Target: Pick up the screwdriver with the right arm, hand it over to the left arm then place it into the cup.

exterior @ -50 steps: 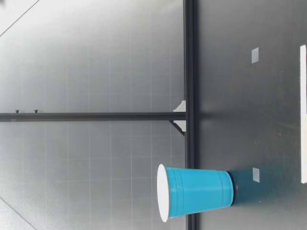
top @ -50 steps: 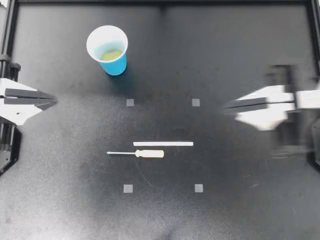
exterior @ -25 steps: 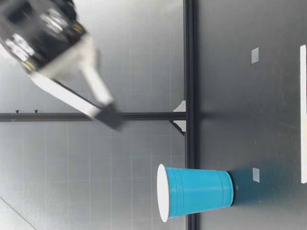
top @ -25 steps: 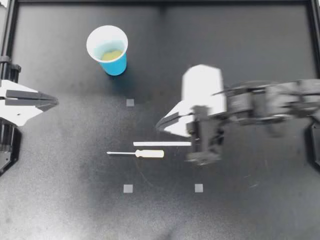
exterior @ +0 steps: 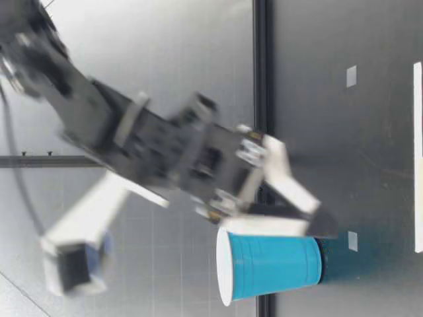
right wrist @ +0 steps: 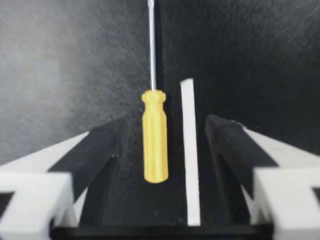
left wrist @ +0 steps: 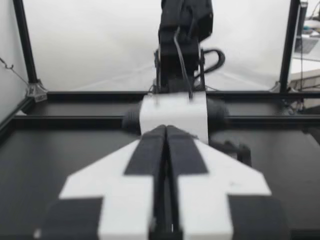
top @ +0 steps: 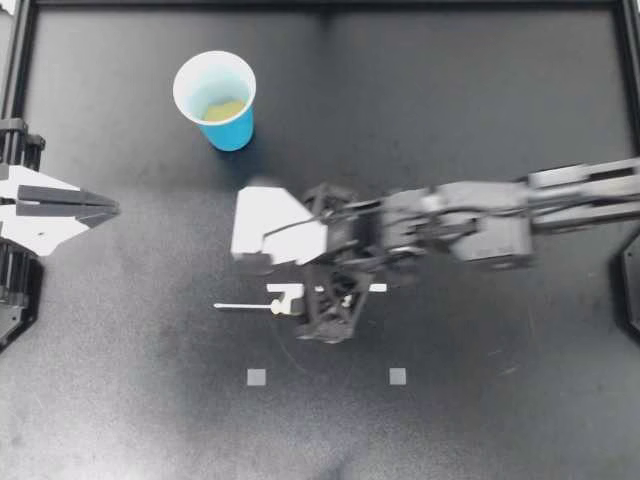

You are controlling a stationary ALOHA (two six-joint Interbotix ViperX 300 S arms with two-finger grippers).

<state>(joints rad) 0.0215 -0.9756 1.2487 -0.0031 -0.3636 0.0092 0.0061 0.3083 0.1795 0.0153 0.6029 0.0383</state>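
Top view: right jaws, released, straddle the screwdriver [top: 240,305] lying flat toward seven o'clock from the worktop's [top: 500,400] middle. Pickup step; next they likely sink and pinch its handle [right wrist: 154,135]. Meanwhile the left jaws sit clenched.

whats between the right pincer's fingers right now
The right wrist view shows the screwdriver handle and a white strip lying side by side between the open fingers of the right pincer, touching neither.

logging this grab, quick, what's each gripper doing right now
Left gripper: closed, empty.
Right gripper: open, screwdriver lying between its jaws, not gripped.
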